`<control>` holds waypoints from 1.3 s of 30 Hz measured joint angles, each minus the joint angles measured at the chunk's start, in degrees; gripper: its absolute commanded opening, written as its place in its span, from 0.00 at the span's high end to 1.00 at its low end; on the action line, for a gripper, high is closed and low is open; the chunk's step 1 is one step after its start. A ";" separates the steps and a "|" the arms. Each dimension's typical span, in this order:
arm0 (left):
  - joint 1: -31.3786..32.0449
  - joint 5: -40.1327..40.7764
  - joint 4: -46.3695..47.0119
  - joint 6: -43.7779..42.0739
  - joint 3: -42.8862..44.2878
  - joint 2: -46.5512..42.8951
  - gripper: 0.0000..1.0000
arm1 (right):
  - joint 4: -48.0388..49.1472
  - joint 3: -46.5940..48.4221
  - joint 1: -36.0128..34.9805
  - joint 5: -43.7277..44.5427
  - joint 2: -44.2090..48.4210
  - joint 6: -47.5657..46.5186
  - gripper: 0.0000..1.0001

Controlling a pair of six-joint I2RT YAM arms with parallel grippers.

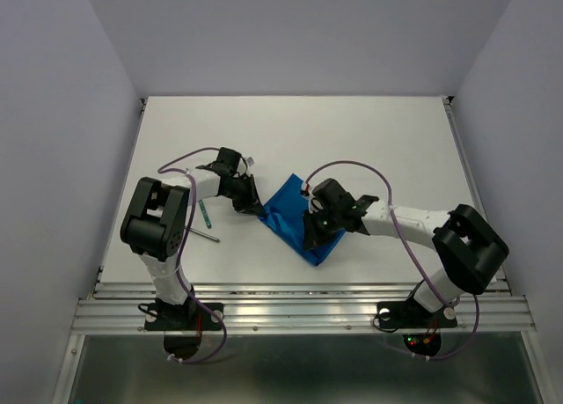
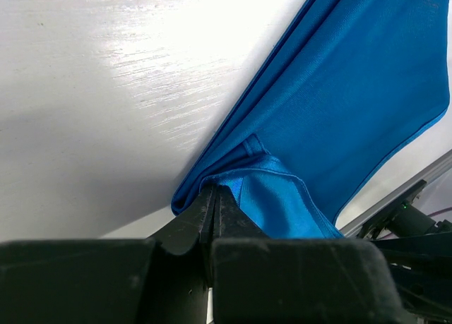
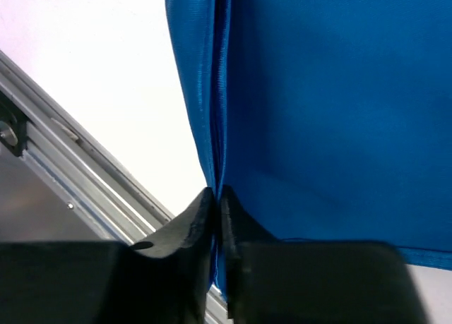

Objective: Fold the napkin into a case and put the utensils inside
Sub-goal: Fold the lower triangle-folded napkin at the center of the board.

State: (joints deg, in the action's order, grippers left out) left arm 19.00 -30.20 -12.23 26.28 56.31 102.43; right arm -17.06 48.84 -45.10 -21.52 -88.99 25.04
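My left claw point(image 2: 215, 191) and right claw point(image 3: 216, 194) each pinched the napkin point(image 1: 288, 212) at an edge; uneven pulling might have freed a layer.

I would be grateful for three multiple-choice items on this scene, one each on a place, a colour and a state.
1. Where do the two thin straight utensils lie?
A. on the white table, left of the bright blue creased cloth napkin
B. on top of the napkin
C. inside a folded pocket

2. What colour is one utensil's handle?
A. red
B. teal-green
C. yellow

3. How does the left pincer stand?
A. wide open
B. shut on a napkin corner
C. shut on a utensil

Answers:
1 A, the top view shows both on bare table, apart from the napkin.
2 B, the handle in that view is teal-green.
3 B, the left wrist view shows it pinching blue cloth.
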 measured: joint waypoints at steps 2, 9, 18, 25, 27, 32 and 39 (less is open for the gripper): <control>0.02 0.02 -0.07 -0.02 0.04 0.00 0.94 | -0.04 0.00 0.00 0.59 -0.02 -0.20 0.99; 0.02 0.70 -1.14 -0.07 0.72 0.00 0.94 | -0.48 0.31 0.00 1.84 -0.76 -1.53 0.99; 0.09 3.43 -4.07 -0.35 2.01 -0.68 0.93 | -0.42 2.47 0.55 -0.66 -1.51 -3.19 0.99; 0.11 4.04 -5.64 -0.35 2.80 -2.27 0.93 | -0.44 2.54 3.63 -5.35 -1.95 -3.91 0.99; 0.11 4.20 -5.75 -0.35 2.95 -2.78 0.93 | -0.44 2.69 5.07 -6.91 -2.62 -4.24 0.99; 0.11 4.35 -6.32 -0.37 3.48 -3.54 0.93 | -0.39 3.30 6.95 -10.08 -4.94 -4.79 0.99; 0.11 4.42 -6.93 -0.37 3.78 -3.63 0.93 | -0.46 4.85 8.17 -13.27 -6.71 -4.94 0.99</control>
State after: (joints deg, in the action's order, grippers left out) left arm 19.11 -25.78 -19.16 25.91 60.10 98.80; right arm -17.52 53.69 -36.93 -34.79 -95.70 20.10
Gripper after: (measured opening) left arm 0.086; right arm 0.031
